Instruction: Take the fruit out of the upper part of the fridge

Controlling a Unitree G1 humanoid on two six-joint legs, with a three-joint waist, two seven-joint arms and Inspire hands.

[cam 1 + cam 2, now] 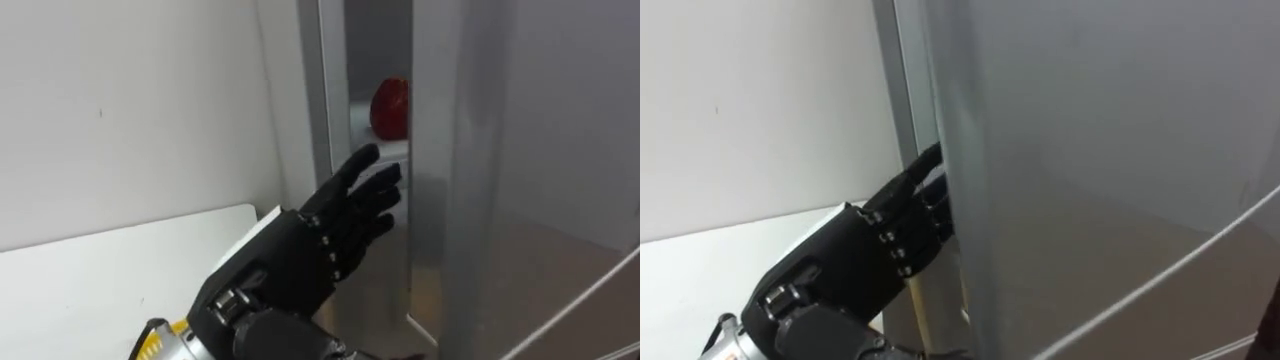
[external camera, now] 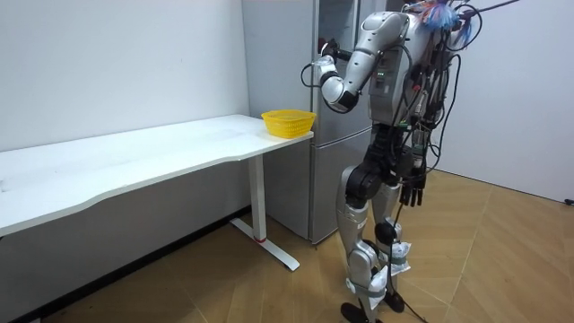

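Observation:
A red object [image 1: 390, 107] sits on a shelf inside the upper fridge, seen through the narrow gap beside the grey door [image 1: 500, 150]. My left hand [image 1: 340, 225] is raised in front of that gap with its fingers straight and spread. Its fingertips [image 1: 385, 185] reach the door's edge just below the red object and do not touch it. In the right eye view the same left hand [image 1: 900, 235] pokes behind the door's edge [image 1: 950, 200]. In the room view I stand facing the fridge [image 2: 336, 108], and my right hand [image 2: 414, 190] hangs relaxed at my side.
A white table [image 2: 134, 157] stands along the wall to my left, its corner close to the fridge. A yellow basket [image 2: 288, 122] rests on that end. Wooden floor lies open behind me.

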